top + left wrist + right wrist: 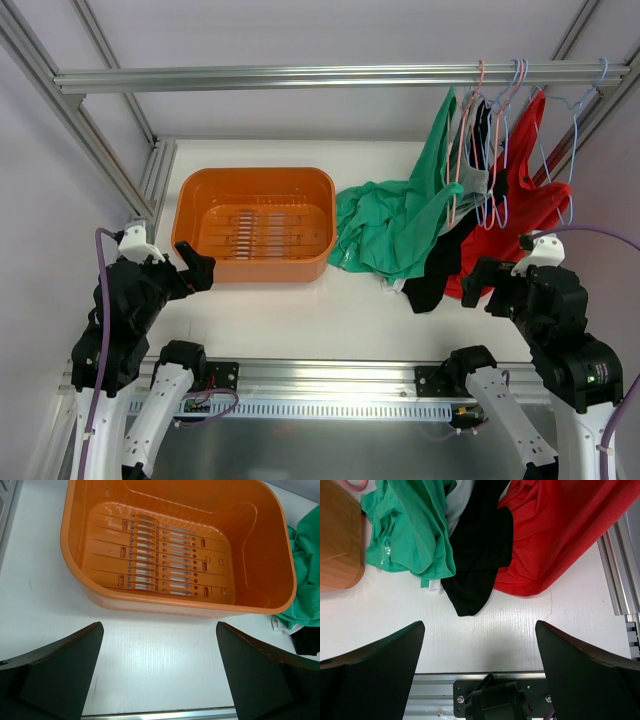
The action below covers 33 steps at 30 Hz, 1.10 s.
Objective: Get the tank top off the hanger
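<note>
Near edge: left gripper [193, 268] and right gripper [480, 282] both have their fingers spread fully apart with nothing between them, each poised over the white table [320, 315]. Mid-table, just ahead of the left gripper, sits the orange basin [190, 215]. Far right: green top [390, 230], black top [435, 280] and red top [525, 205] hang bunched on thin hangers [518, 80] hooked over the rail [300, 75], hems slumped onto the table ahead of the right gripper; which is the tank top, cannot tell.
</note>
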{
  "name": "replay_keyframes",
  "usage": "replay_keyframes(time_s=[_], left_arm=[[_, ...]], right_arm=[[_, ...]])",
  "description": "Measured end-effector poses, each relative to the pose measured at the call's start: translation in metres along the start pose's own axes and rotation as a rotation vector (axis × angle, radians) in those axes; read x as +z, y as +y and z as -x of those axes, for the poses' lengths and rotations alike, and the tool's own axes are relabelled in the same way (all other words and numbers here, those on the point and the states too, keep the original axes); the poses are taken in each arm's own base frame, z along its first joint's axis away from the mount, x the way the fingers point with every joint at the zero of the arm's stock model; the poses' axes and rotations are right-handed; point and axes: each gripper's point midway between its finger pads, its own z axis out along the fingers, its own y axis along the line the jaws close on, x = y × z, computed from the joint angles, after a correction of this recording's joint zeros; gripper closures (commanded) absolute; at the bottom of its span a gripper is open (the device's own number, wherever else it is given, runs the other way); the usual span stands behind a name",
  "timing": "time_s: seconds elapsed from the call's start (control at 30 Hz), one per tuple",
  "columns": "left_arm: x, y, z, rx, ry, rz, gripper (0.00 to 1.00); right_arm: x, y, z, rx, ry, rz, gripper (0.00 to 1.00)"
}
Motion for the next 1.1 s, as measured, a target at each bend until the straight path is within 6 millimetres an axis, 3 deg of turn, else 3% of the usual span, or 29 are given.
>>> replay_keyframes(time_s=[0.3,0.47,0.8,1.0,1.1], left_arm=[[-0.005,-0.002,0.001,0.0,-0.02,-0.016,0.01],[-0.005,-0.001,0.0,0.0,-0.023,-0.017,0.02],[-0.006,0.0,-0.005,0.0,-0.026,-0.023,0.01],[-0.005,-0.001,-0.006,0.0,-0.023,-0.031,0.01],[-0.005,-0.002,-0.005,0.0,-0.026,-0.032,0.01]], right_arm=[[0.0,0.002,0.0,0.0,-0.001,0.011,0.0],[-0.002,0.017,0.007,0.007,-0.012,0.088,0.0],[-0.001,0.05,0.071,0.019,-0.077,0.205,0.05],[0.016,0.065,0.118,0.013,-0.076,0.21,0.26],[0.029,0.071,0.144,0.008,-0.08,0.199,0.31]])
